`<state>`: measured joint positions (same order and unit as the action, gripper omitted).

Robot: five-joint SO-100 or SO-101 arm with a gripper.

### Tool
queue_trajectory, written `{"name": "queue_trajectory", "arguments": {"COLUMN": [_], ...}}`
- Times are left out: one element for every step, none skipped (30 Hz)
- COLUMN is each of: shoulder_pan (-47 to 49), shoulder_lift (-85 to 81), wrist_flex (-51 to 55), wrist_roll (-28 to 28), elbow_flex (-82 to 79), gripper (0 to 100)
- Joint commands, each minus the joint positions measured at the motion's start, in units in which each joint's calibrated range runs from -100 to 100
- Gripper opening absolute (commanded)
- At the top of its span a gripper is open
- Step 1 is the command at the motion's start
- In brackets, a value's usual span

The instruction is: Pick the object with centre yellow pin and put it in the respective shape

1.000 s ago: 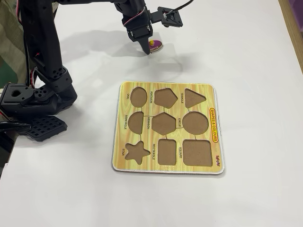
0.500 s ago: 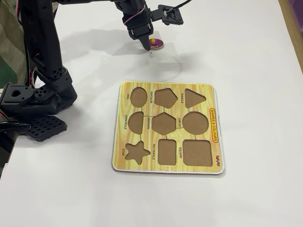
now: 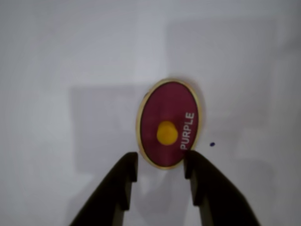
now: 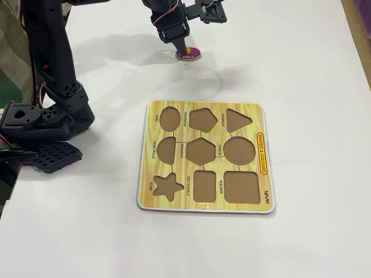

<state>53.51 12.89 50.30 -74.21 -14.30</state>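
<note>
A purple oval piece [image 3: 169, 123] with a yellow centre pin [image 3: 167, 133] and the word PURPLE lies flat on the white table. In the fixed view it [image 4: 192, 55] lies at the far end of the table, beyond the puzzle board [image 4: 206, 207]. My gripper [image 3: 161, 162] is open, its two dark fingers [image 3: 123, 181] standing either side of the piece's near edge, just short of the pin. In the fixed view the gripper [image 4: 180, 46] points down right next to the piece. The board's oval hole [image 4: 170, 118] is at its far left corner.
The board has several empty shape holes, among them triangle [image 4: 237, 120], circle [image 4: 239, 150], star [image 4: 168, 187] and square [image 4: 242, 187]. The arm's black base [image 4: 40, 124] stands at the left. A small dark dot [image 3: 212, 144] marks the table near the piece.
</note>
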Motion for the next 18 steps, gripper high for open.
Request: {"name": "queue_trajectory", "arguments": {"shoulder_pan": [-0.3,-0.6,-0.8,-1.0,-1.1,-1.3,-1.3,-1.3,-1.4,-1.4,-1.5,-1.6,-2.2,-2.7,-3.0,-4.0,-4.8,-5.1], "shoulder_lift": [-3.8,-3.4,-3.4,-3.3,-3.3,-3.3,-3.3,-3.3,-3.3,-3.3,-3.3,-3.3,-3.3,-3.2,-3.3,-3.3,-3.3,-3.3], "wrist_flex": [-4.0,-4.8,-5.4,-5.8,-5.9,-5.8,-5.8,-5.8,-5.8,-5.8,-5.3,-5.0,-4.9,-4.9,-4.9,-4.9,-4.9,-4.9], "wrist_roll": [0.4,0.4,0.4,0.4,0.4,0.4,0.4,0.4,0.4,0.4,0.4,0.4,0.5,0.6,1.3,2.1,2.6,2.7], "elbow_flex": [2.9,3.1,3.1,3.1,3.1,3.1,3.1,2.8,2.5,2.2,2.1,2.0,2.0,1.7,1.3,1.0,1.0,0.9], "gripper": [12,12,12,12,12,12,12,12,12,12,12,12,12,12,12,12,12,12]}}
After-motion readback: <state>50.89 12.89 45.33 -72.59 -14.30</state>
